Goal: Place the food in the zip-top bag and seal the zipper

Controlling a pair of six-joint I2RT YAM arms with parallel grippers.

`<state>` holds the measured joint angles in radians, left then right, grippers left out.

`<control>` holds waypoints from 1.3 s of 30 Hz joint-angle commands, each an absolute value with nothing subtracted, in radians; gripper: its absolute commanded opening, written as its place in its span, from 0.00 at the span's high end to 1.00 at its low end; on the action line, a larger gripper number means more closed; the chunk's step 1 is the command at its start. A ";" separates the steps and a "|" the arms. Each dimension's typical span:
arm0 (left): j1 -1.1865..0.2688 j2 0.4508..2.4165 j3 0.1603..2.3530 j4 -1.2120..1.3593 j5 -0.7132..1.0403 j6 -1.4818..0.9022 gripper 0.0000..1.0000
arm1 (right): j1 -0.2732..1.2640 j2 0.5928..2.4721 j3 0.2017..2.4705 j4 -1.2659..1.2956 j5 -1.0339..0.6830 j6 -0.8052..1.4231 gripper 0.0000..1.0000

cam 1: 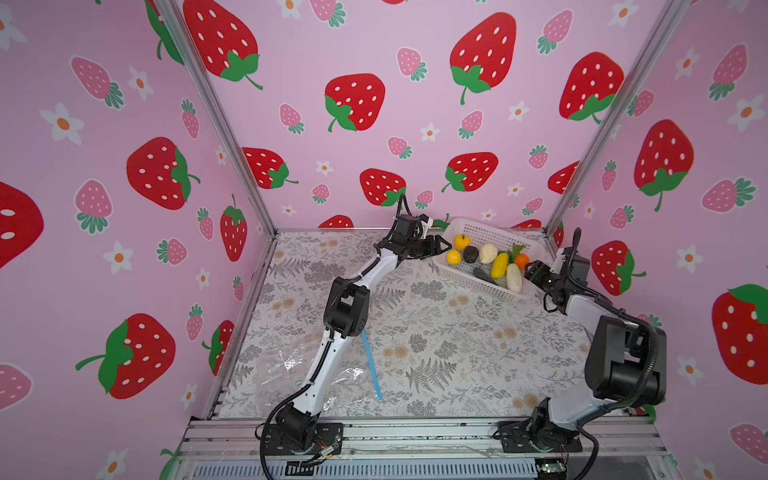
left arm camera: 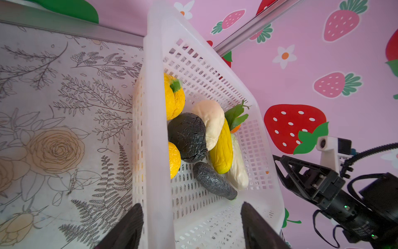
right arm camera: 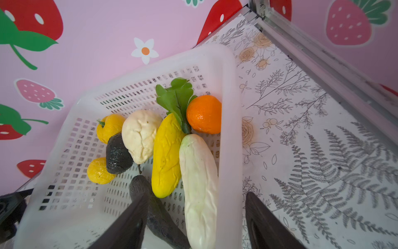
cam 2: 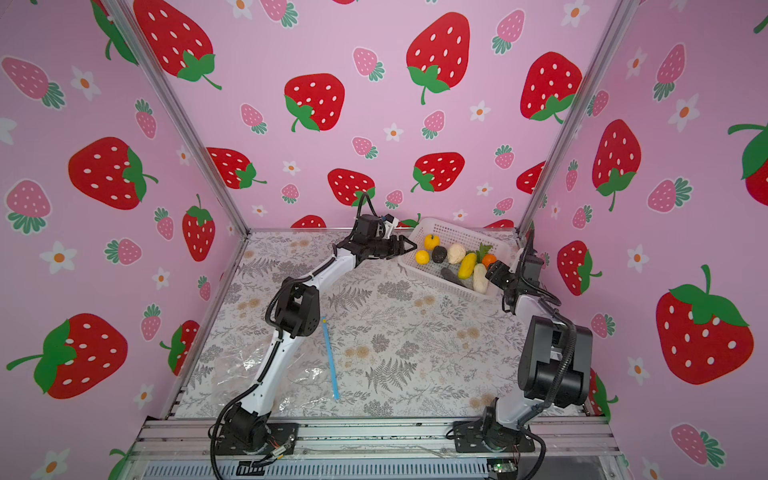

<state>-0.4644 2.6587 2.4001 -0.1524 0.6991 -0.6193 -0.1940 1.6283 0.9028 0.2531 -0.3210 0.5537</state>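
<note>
Table point(cam 1: 436, 332) read as a clock, 12 at the back wall.

- White perforated basket point(cam 1: 490, 230) sits at about 1 o'clock, near the back right corner. All the food point(cam 1: 499, 266) lies inside it: yellow, cream, dark and orange point(right arm camera: 203, 114) pieces, with green leaves point(right arm camera: 175, 97).
- Left gripper point(cam 1: 444, 246) is at the basket's 9 o'clock end. Its jaws are spread wide, one finger point(left arm camera: 129, 228) outside the wall and the other inside. It grips nothing.
- Right gripper point(cam 1: 530, 268) is at the basket's 4 o'clock end. Its jaws are also wide apart and straddle the wall, with the long white piece point(right arm camera: 199, 183) between the fingers point(right arm camera: 131, 220). It holds nothing.
- Zip-top bag point(cam 1: 286, 370) lies flat and crinkled at 7 o'clock, partly under the left arm point(cam 1: 332, 353) and well apart from the basket.
- Zipper point(cam 1: 371, 365) runs along the bag's 3 o'clock edge in both top views.
</note>
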 commanded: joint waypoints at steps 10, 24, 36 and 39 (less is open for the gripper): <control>-0.456 2.708 2.493 -0.065 0.787 -0.678 0.28 | -0.232 1.695 0.902 0.444 -0.624 0.581 0.42; -0.465 2.556 2.334 -0.069 0.786 -0.642 0.32 | -0.180 1.757 1.038 0.324 -0.587 0.531 0.43; -0.462 2.388 2.042 -0.018 0.764 -0.597 0.33 | -0.135 1.900 1.221 0.289 -0.603 0.512 0.43; -0.462 2.362 1.998 -0.006 0.753 -0.594 0.33 | -0.125 1.942 1.269 0.283 -0.617 0.514 0.43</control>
